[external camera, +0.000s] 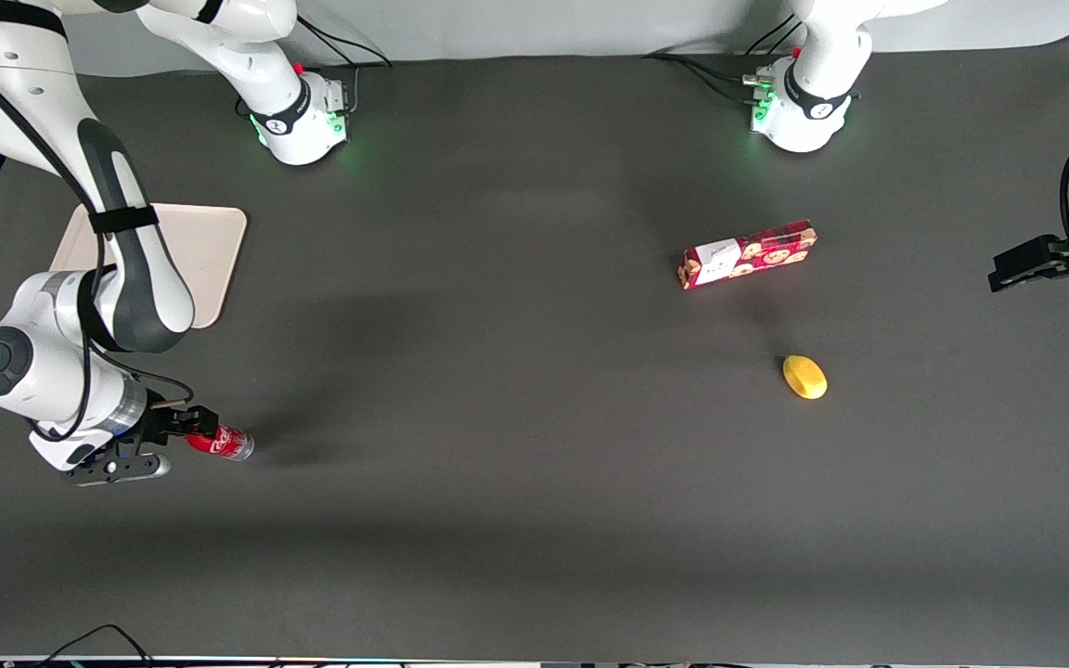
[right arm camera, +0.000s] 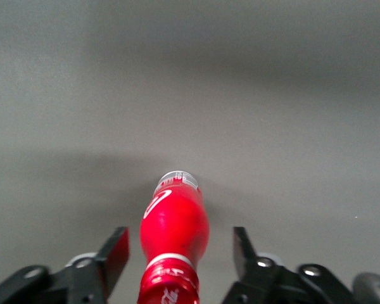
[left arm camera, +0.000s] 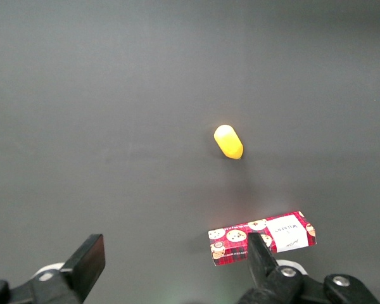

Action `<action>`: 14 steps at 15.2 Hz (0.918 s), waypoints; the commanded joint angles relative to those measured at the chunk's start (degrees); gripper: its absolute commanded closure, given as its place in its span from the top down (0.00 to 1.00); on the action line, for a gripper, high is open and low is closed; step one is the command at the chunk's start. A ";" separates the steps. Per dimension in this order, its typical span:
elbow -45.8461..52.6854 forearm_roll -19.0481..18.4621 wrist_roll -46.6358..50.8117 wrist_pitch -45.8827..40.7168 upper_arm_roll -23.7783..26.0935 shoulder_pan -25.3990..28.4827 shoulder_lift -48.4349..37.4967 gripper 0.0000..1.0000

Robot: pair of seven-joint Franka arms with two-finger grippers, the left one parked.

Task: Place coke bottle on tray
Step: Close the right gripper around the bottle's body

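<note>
Right-arm gripper well above the bench near the working arm's end of the table, jaws spread to either side of the coke bottle with a visible gap between each finger and the red body (no contact can be seen on either side). The bottle stands upright on the dark bench, cap end between the jaws, silvery base pointing away from the gripper. In the front view the coke bottle sits nearer the front camera than the tray, well apart from it; the tray lies flat, partly covered by the arm. Toward the parked arm's end lie a red cookie box and a yellow lemon-like object, the latter nearer the camera.
</note>
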 commanded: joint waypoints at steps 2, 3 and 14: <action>-2.81 -0.78 -0.17 -0.55 0.48 -0.47 -2.51 0.71; -2.81 -0.78 -0.08 -0.55 0.48 -0.47 -2.60 0.70; -1.58 -0.34 4.04 -0.90 0.48 0.05 -2.95 0.00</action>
